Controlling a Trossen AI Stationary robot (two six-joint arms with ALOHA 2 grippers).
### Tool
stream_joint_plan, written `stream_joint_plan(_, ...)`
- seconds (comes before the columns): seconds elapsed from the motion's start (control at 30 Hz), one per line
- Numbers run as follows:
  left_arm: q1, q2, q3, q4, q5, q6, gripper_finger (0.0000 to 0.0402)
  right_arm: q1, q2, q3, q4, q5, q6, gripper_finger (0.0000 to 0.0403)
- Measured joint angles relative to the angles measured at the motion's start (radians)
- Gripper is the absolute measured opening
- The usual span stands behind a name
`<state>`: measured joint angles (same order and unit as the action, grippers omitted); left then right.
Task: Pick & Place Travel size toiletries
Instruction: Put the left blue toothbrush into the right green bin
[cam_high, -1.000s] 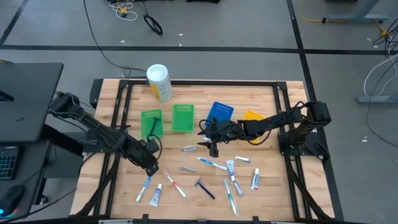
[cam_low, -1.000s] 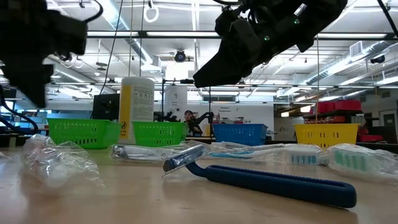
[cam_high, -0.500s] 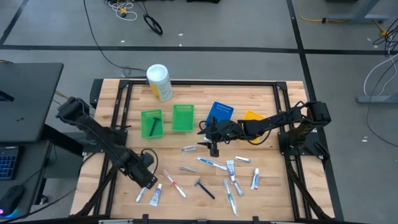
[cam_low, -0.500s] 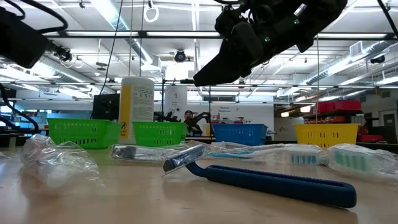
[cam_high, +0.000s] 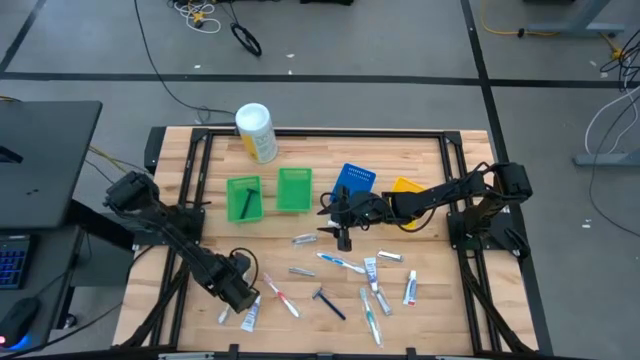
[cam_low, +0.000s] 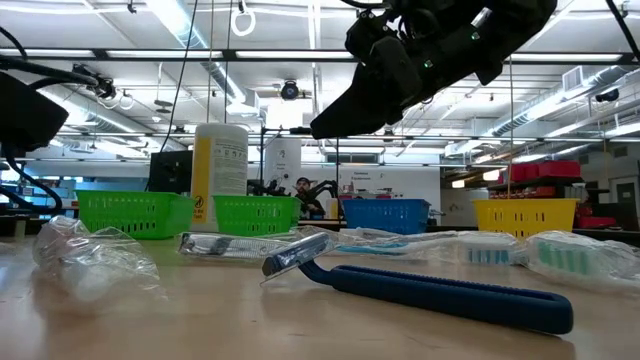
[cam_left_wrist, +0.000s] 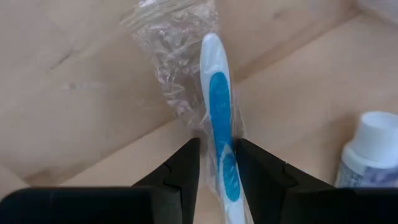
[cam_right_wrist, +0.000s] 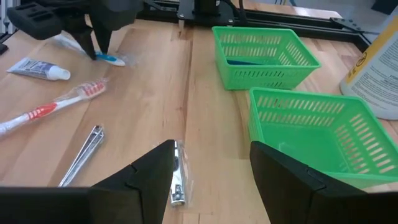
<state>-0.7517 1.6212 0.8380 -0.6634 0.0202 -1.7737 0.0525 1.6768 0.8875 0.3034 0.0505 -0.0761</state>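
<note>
Several travel size toiletries lie on the near half of the wooden table: toothbrushes, small white tubes and a dark blue razor (cam_high: 328, 303). My left gripper (cam_high: 240, 290) points straight down, open, over a blue-and-white toothbrush (cam_left_wrist: 214, 81) in a clear wrapper, one finger on each side of its handle. A white tube (cam_left_wrist: 370, 155) lies beside it. My right gripper (cam_high: 343, 238) hangs open above the table's middle, nothing between its fingers, over a silvery wrapped piece (cam_right_wrist: 177, 177). My left gripper comes from above with its fingers (cam_left_wrist: 186, 162) across the toothbrush's handle (cam_left_wrist: 222, 134), one on each side. Whether they touch the handle or its wrapper I cannot tell. The toothbrush lies flat on the table.
Two green bins (cam_high: 244, 198) (cam_high: 293, 190), a blue bin (cam_high: 352, 182) and a yellow bin (cam_high: 405, 188) stand in a row across the table's middle. A white-and-yellow canister (cam_high: 256, 133) stands at the far edge. Nail clippers (cam_right_wrist: 81, 155) and a red toothbrush (cam_right_wrist: 50, 109) lie nearby.
My left gripper has moved toward the table's near edge and down, rolling about its own axis, until it stands over the blue-and-white toothbrush. My right arm has kept still. No toiletry has moved.
</note>
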Motion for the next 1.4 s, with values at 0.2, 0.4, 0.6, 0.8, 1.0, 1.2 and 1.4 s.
stream_joint_plan(0.2,-0.001,0.000,-0.001,-0.001,-0.073,0.036,0.0114,-0.009,0.000,0.000,0.018,0.000,0.000,0.0220)
stream_joint_plan(0.4,0.000,0.000,-0.002,-0.002,-0.084,0.023,0.0107,-0.009,0.000,0.000,0.018,0.000,0.000,0.0220)
stream_joint_plan(0.6,0.004,0.000,-0.002,-0.020,-0.090,0.059,0.0038,-0.009,0.000,0.000,0.018,0.000,0.000,0.0220)
stream_joint_plan(0.8,0.013,-0.004,-0.002,-0.041,-0.193,0.034,0.0025,-0.009,0.000,0.000,0.018,0.000,0.000,0.0220)
stream_joint_plan(1.0,0.077,-0.060,0.013,-0.087,-0.295,0.138,0.0022,-0.009,0.000,0.000,0.017,0.000,-0.003,0.0220)
stream_joint_plan(1.2,0.212,-0.188,0.024,-0.136,-0.458,0.364,0.0002,-0.009,0.000,0.000,0.015,0.000,-0.003,0.0220)
stream_joint_plan(1.4,0.415,-0.343,0.025,-0.088,-0.587,0.678,0.0001,-0.009,0.000,0.000,0.012,0.000,0.000,0.0220)
